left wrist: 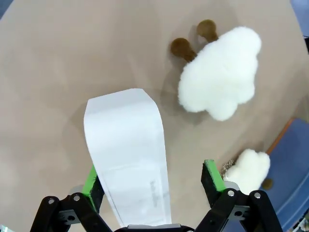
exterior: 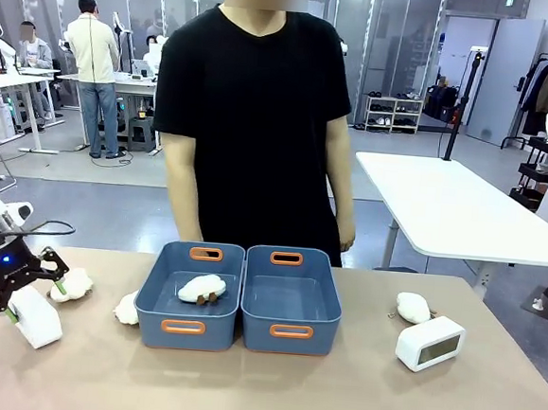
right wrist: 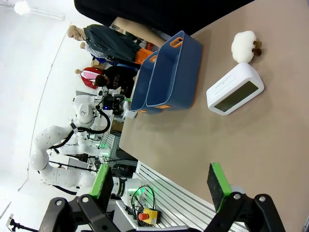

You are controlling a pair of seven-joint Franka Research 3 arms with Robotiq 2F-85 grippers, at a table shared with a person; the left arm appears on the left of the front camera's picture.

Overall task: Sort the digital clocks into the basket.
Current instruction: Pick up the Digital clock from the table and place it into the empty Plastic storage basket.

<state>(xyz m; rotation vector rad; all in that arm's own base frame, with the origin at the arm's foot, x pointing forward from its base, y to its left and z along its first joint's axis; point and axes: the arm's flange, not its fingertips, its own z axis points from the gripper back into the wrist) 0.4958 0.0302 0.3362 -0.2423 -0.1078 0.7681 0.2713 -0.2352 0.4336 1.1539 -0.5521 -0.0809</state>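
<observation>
One digital clock (exterior: 35, 317) lies at the table's left end, a white rounded block (left wrist: 128, 154). My left gripper (exterior: 2, 286) stands open astride it (left wrist: 152, 179): one green pad (left wrist: 91, 180) is against its side, the other pad (left wrist: 213, 175) stands apart. The second clock (exterior: 429, 343) rests at the right, its grey face (right wrist: 235, 89) showing. Two blue-grey baskets sit side by side in the middle: the left one (exterior: 170, 259) holds a plush toy (exterior: 201, 289), the right one (exterior: 328, 300) holds nothing. My right gripper (right wrist: 159, 181) hangs open above the table, well short of the second clock.
Fluffy white plush toys lie beside the first clock (exterior: 71, 284) (left wrist: 219, 72), by the left basket (exterior: 128, 309) (left wrist: 248, 169), and behind the right clock (exterior: 413, 307) (right wrist: 244, 46). A person in a black shirt (exterior: 252, 118) stands at the far edge.
</observation>
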